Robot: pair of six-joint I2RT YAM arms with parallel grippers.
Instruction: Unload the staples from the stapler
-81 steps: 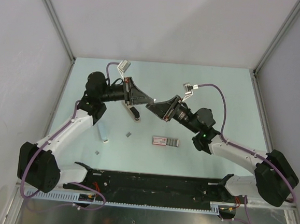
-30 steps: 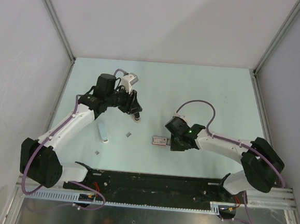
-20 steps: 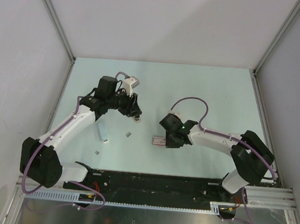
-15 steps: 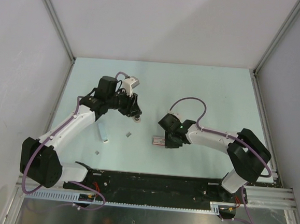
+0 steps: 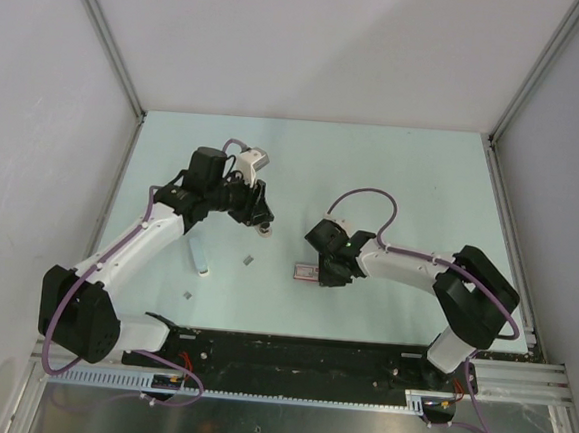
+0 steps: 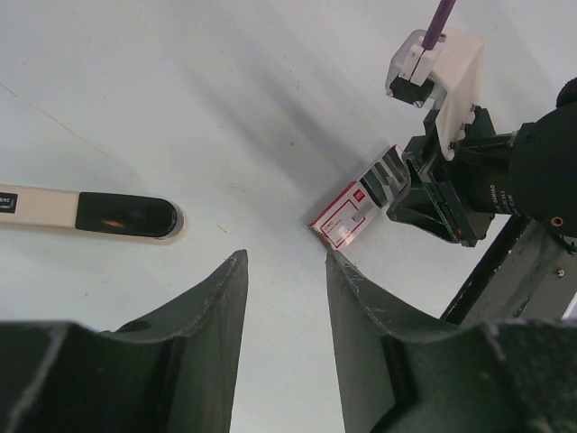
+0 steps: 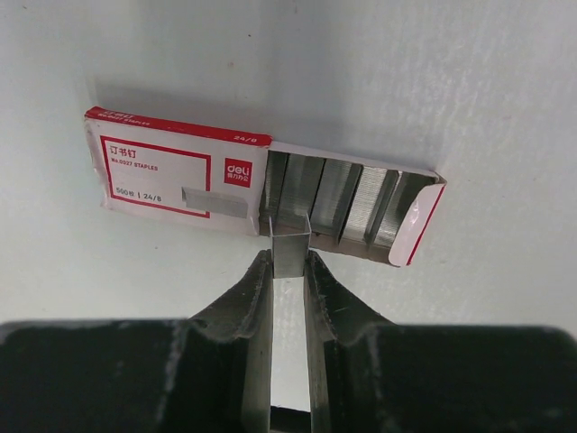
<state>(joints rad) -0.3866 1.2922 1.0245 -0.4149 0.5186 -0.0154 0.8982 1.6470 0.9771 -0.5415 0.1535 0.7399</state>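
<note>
Staple strip [image 7: 290,236] in R pincer [image 7: 288,262], now down at box [image 7: 171,171].

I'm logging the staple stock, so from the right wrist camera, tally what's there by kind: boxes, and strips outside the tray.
Staple box: 1
Strips outside the tray: 1, the held strip in the right gripper
Total: 2
</note>
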